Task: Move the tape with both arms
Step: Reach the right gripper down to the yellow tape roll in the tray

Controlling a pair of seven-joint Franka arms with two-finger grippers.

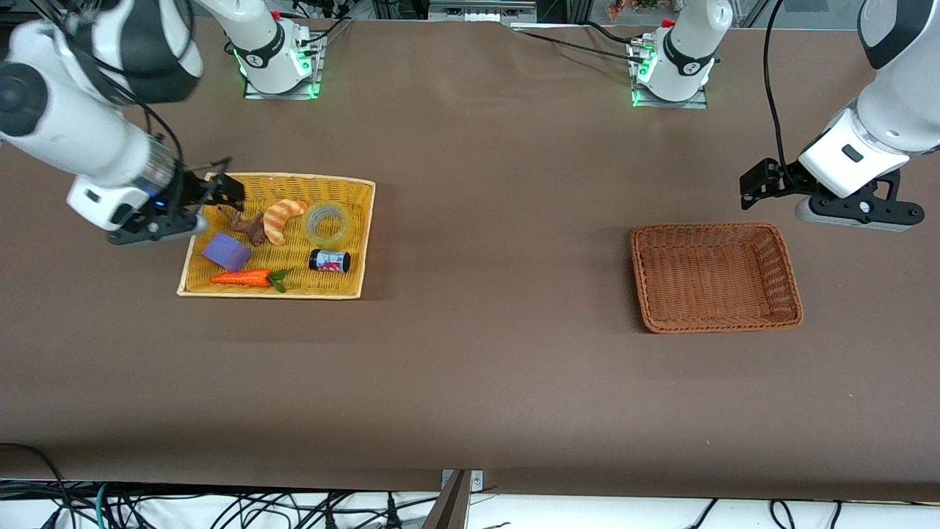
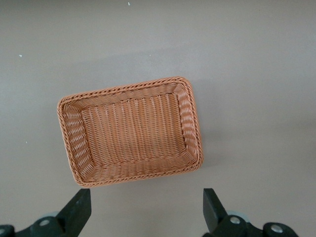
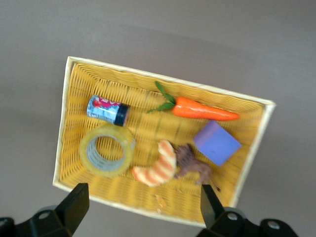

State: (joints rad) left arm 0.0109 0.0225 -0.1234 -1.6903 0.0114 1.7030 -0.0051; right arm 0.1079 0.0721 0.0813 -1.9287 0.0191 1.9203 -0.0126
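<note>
The tape (image 1: 327, 224), a translucent yellowish ring with a wide hole, lies flat in the yellow basket (image 1: 294, 178) at the right arm's end of the table. It is in the part of the basket toward the left arm's end. It also shows in the right wrist view (image 3: 106, 150). My right gripper (image 1: 224, 192) is open and empty in the air over the basket's rim (image 3: 163, 79), apart from the tape; in its wrist view (image 3: 143, 200) the jaws stand wide. My left gripper (image 1: 756, 184) is open and empty beside the brown basket (image 1: 705, 228); its wrist view (image 2: 146, 202) shows bare table between the jaws.
In the yellow basket with the tape lie an orange-striped croissant toy (image 1: 283, 218), a black jar (image 1: 329, 260), a purple block (image 1: 226, 250), a carrot (image 1: 242, 278) and a brown animal figure (image 1: 250, 228). The brown basket (image 2: 123, 89) holds nothing.
</note>
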